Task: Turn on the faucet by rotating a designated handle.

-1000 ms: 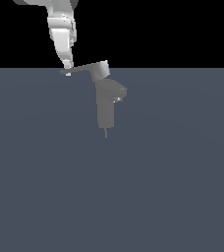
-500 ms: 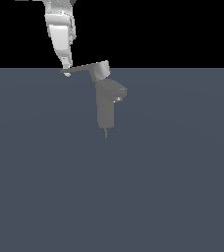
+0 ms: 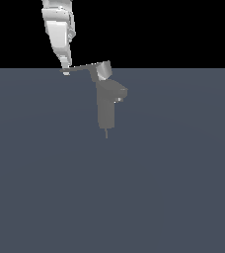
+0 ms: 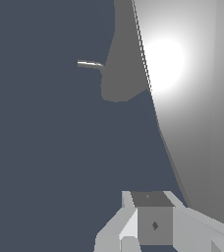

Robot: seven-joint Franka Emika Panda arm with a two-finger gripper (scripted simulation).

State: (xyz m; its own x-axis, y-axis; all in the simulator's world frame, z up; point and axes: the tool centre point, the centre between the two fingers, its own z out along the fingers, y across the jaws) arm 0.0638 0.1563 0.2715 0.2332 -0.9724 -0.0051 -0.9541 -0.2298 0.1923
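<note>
Where the dark floor meets the black backdrop in the exterior view, you see the faucet (image 3: 106, 106), a matte-grey upright column with a stubby spout; its handle (image 3: 82, 68), a thin flat bar, runs nearly level toward the exterior view's left. The white arm descends steeply, gripper (image 3: 65, 70) at the bar's tip. In the wrist view, a grey surface fills the right side beside a finger (image 4: 153, 224); you cannot tell the jaws' opening.

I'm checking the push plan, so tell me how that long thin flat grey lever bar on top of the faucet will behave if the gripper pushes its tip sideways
The long thin flat grey lever bar will probably swing, not bend: it juts straight from the lighter-grey blocky cap. The gripper sits at its far tip, so leverage looks good. The flat, thin edge may let the fingers slip off. The matte-grey blocky faucet column seems unlikely to tip.
</note>
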